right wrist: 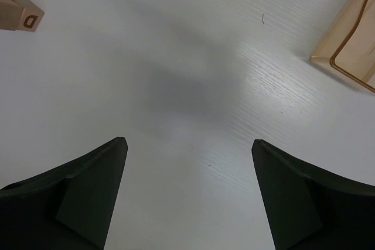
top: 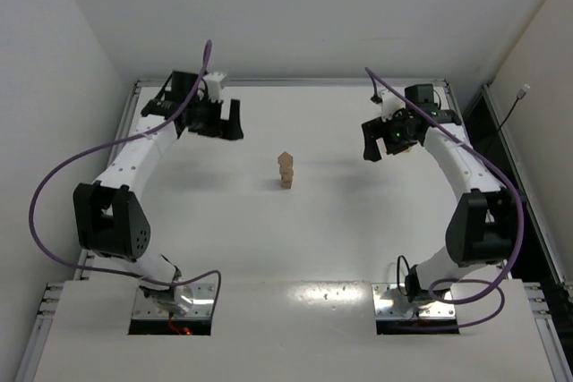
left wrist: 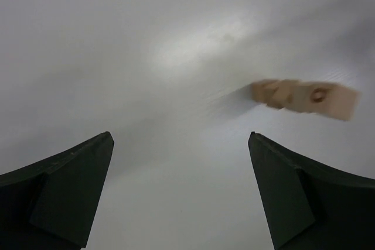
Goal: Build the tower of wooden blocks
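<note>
tray lay on table beside right gripper | tower stood mid-table, well apart from both grippers | left gripper spread wide, empty | right gripper likewise wide, empty

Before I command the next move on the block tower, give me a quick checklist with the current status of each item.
1. Tower standing: ok.
2. Left end effector open, nothing between its fingers: ok.
3. Right end effector open and empty: ok.
4. Both end effectors apart from the tower: ok.
5. Tower stacked squarely: cannot tell; the left wrist view of it is blurred and the top view shows it too small.
6. Another loose block to pick: cannot tell; only a corner of the tray shows.
</note>
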`<move>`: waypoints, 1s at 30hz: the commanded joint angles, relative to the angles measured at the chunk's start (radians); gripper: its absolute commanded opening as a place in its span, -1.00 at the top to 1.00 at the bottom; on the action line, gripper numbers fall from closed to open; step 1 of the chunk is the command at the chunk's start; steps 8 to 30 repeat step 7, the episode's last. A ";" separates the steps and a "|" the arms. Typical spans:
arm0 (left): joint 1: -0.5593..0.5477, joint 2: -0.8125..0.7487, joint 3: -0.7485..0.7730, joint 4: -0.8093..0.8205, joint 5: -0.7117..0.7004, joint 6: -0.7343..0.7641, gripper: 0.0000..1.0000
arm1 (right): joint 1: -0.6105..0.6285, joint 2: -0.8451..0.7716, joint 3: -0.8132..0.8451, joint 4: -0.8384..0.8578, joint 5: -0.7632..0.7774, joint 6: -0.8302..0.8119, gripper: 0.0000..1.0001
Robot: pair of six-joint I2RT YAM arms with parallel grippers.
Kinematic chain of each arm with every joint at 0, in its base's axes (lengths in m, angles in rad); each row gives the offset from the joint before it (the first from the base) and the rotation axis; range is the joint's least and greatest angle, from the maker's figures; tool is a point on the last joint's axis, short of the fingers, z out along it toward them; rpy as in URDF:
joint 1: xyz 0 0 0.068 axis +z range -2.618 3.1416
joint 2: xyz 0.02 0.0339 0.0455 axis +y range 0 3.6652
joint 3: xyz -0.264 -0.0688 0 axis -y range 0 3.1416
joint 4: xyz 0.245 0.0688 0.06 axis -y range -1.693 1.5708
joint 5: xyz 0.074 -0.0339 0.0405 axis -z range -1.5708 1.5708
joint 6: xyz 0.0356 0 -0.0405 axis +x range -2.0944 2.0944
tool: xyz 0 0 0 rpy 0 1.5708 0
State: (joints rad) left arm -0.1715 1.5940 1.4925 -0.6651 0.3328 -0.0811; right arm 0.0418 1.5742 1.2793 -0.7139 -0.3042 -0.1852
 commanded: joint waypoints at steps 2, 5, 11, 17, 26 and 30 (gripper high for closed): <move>0.096 -0.046 -0.234 0.071 0.012 -0.042 -1.00 | -0.008 -0.037 -0.046 0.122 0.000 0.052 -0.69; 0.133 -0.078 -0.311 0.105 0.002 -0.030 -1.00 | -0.017 -0.046 -0.046 0.145 0.036 0.073 -0.69; 0.145 -0.089 -0.330 0.117 -0.009 -0.029 -1.00 | -0.017 -0.046 -0.046 0.154 0.045 0.073 -0.69; 0.145 -0.089 -0.330 0.117 -0.009 -0.029 -1.00 | -0.017 -0.046 -0.046 0.154 0.045 0.073 -0.69; 0.145 -0.089 -0.330 0.117 -0.009 -0.029 -1.00 | -0.017 -0.046 -0.046 0.154 0.045 0.073 -0.69; 0.145 -0.089 -0.330 0.117 -0.009 -0.029 -1.00 | -0.017 -0.046 -0.046 0.154 0.045 0.073 -0.69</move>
